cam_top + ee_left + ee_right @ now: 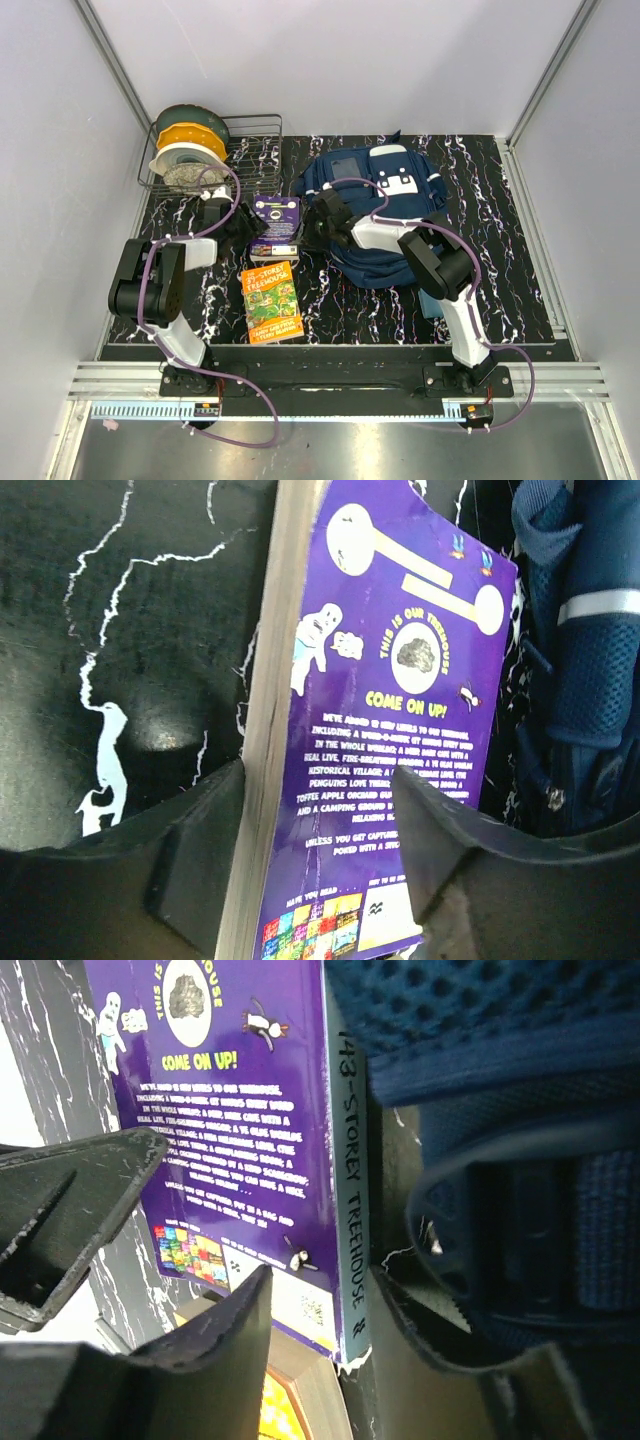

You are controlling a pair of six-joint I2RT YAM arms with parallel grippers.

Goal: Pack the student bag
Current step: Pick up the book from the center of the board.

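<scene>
Lying on the right half of the desk, toward its far edge, the bag sits just beside a purple book at the desk's middle. The left gripper stands at the book's page edge, fingers parted wide enough to straddle that edge, one of them over the cover. The right gripper hangs at the spine side, fingers part-way apart above the cover; whether they pinch anything cannot be told. A second book lies toward the near edge, and a wire rack fills the far left corner.
</scene>
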